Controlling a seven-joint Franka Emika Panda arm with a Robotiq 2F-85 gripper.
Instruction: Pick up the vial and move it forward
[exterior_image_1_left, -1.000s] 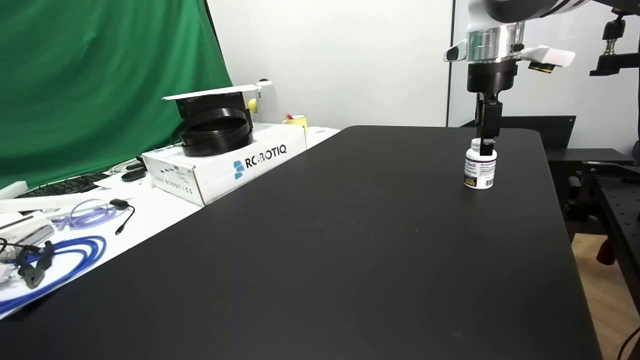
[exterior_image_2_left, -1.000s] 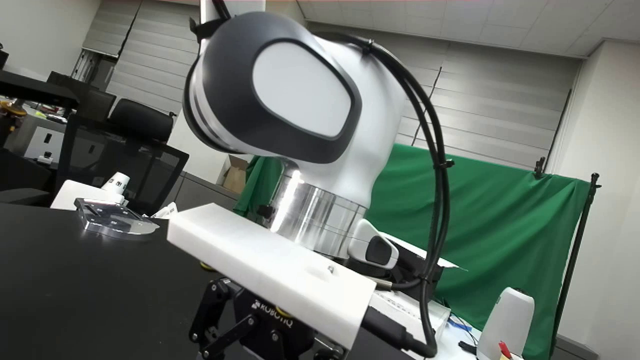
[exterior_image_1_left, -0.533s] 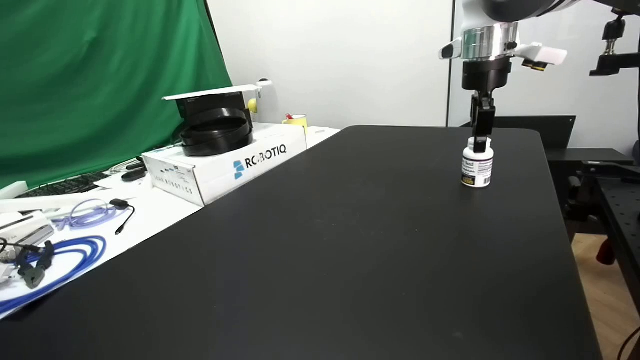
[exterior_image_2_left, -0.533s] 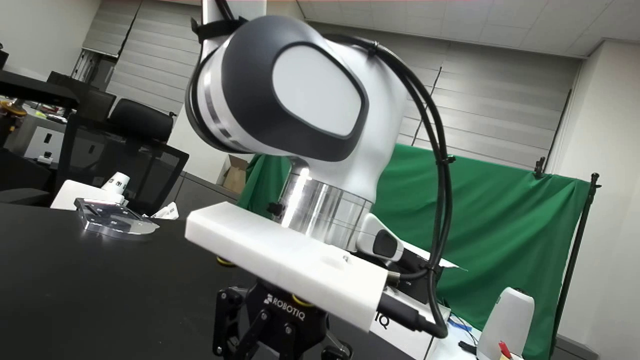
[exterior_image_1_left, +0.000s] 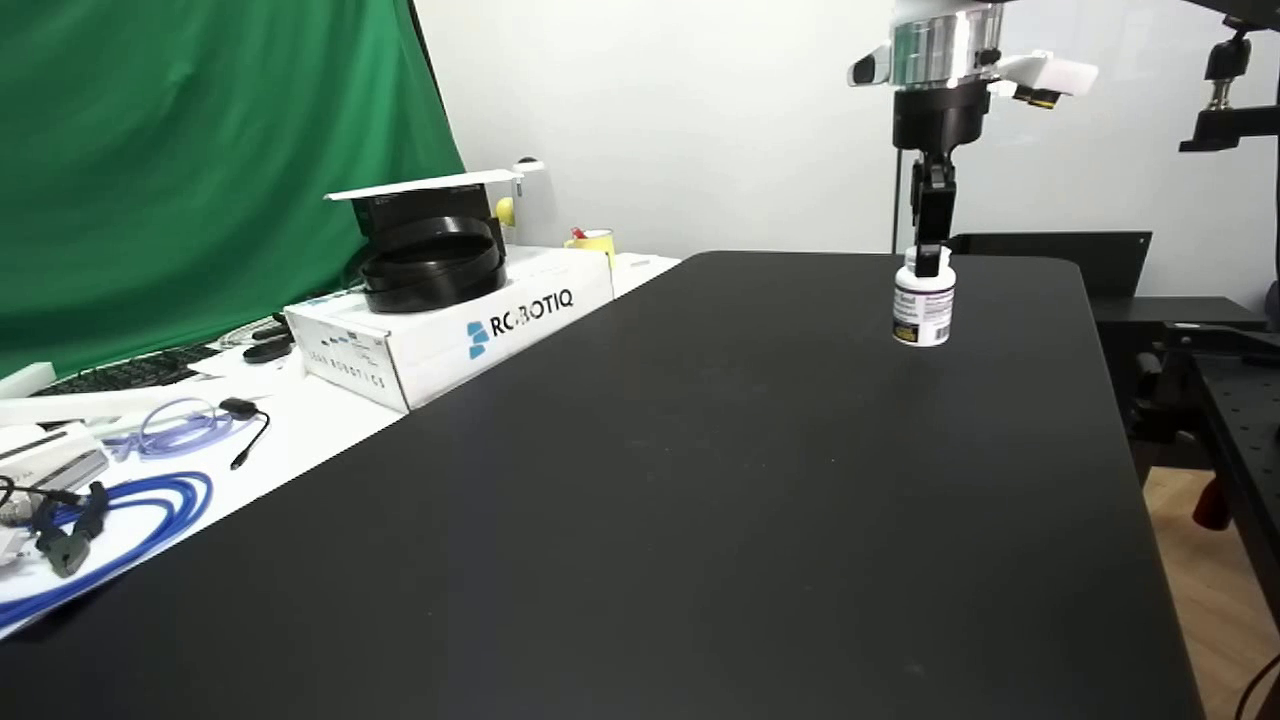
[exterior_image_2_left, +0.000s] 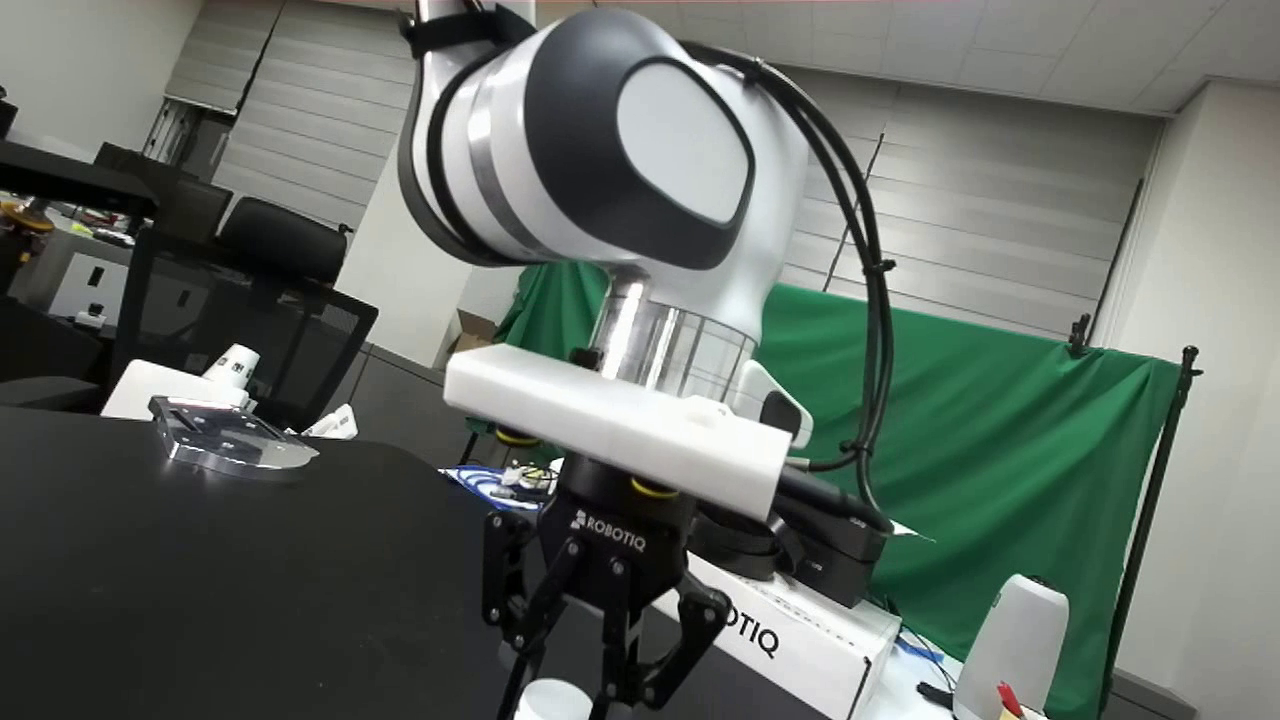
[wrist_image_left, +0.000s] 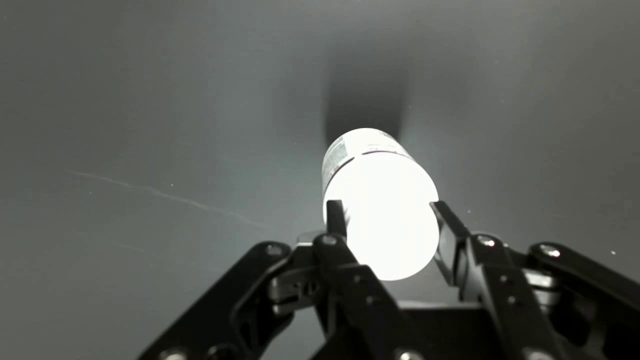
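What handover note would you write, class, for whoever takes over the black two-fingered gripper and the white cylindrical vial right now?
Black two-fingered gripper: shut on the upper end of the white cylindrical vial.
Vial: upright; whether it hangs clear of the flat black table, I can't tell.
Done: vial gripped.
Left: moving it forward, probably then releasing it.

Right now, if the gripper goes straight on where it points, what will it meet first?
The gripper points down, closed on the vial. Below, the black table comes first, likely met by the vial itself; any gap beneath is hard to judge.
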